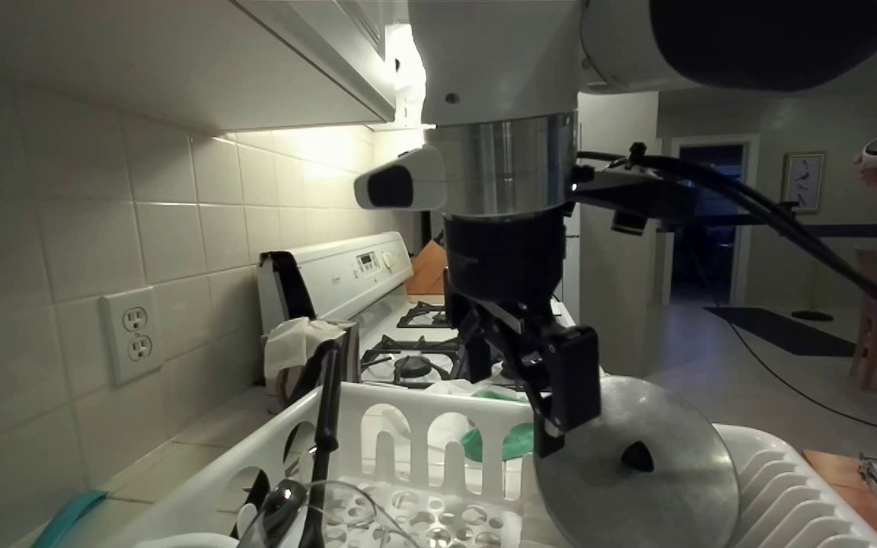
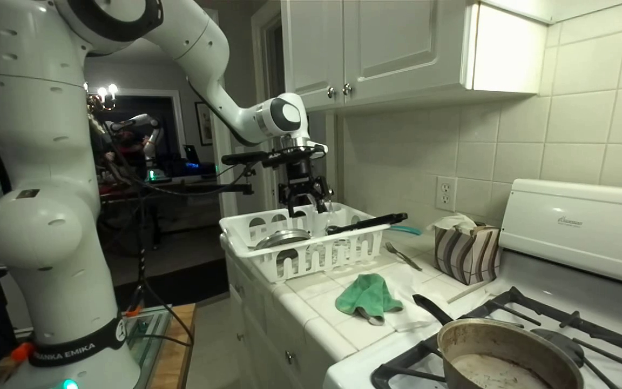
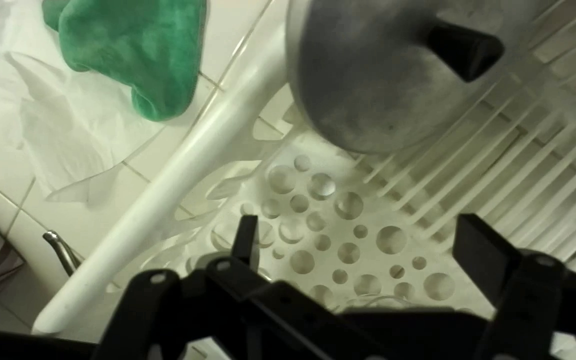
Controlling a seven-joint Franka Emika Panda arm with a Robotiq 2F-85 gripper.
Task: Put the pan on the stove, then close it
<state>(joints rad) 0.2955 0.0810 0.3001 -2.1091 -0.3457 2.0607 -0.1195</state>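
The pan [image 2: 505, 348] sits uncovered on a burner grate of the white stove [image 2: 586, 227], its black handle pointing towards the counter. The stove's back panel also shows in an exterior view [image 1: 343, 281]; the pan cannot be made out there. A round metal lid [image 1: 659, 487] with a black knob [image 3: 463, 50] leans in the white dish rack [image 2: 322, 259]. The lid also shows in an exterior view [image 2: 283, 237] and the wrist view [image 3: 383, 95]. My gripper [image 3: 358, 240] is open and empty over the rack, beside the lid and apart from its knob. It also shows in both exterior views [image 1: 515, 407] [image 2: 306, 210].
A black-handled utensil [image 2: 370, 222] sticks out over the rack's edge. A green cloth [image 2: 367, 297], a fork [image 2: 403, 256] and a striped tissue box [image 2: 467, 254] lie between rack and stove. White cabinets [image 2: 397, 48] hang above the counter.
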